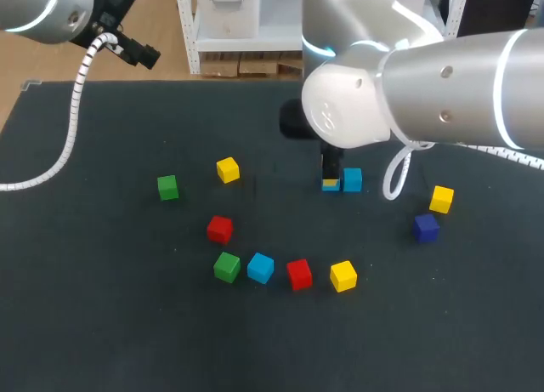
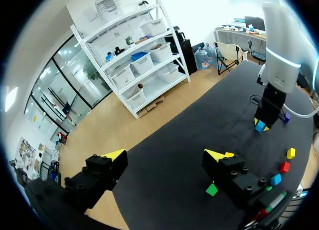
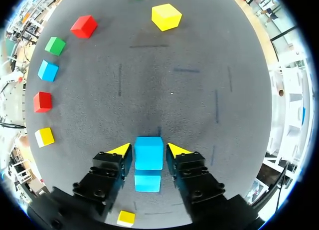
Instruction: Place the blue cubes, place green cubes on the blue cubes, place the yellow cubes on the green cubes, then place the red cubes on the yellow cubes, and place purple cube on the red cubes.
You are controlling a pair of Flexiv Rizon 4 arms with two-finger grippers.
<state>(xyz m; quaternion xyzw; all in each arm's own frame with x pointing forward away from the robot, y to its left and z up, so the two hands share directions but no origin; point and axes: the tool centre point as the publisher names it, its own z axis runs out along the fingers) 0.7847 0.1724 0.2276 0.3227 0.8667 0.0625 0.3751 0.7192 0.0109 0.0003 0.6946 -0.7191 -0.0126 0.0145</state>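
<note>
The right claw (image 3: 149, 149) stands low over the table (image 1: 102, 324), opening to release a blue cube (image 3: 149, 155). That cube looks to rest on the surface, hard against a second blue cube (image 3: 148, 182) on its right.

I judge this to be the first step, laying the blue base, with the pair being set side by side. The next move calls for letting go fully and lifting straight up, so that neither cube is nudged. After that comes the third blue cube (image 1: 260, 267) in the near row.

That one is hemmed in — a green cube (image 1: 226, 266) just beside it on the left, a red cube (image 1: 298, 274) near on the right — so a near-to-far grip seems wiser.

Off to the right lie a yellow cube (image 1: 441, 198) and the purple cube (image 1: 426, 227), clear of the path. The left claw (image 2: 167, 155) hangs released and empty at the far left, well apart.
</note>
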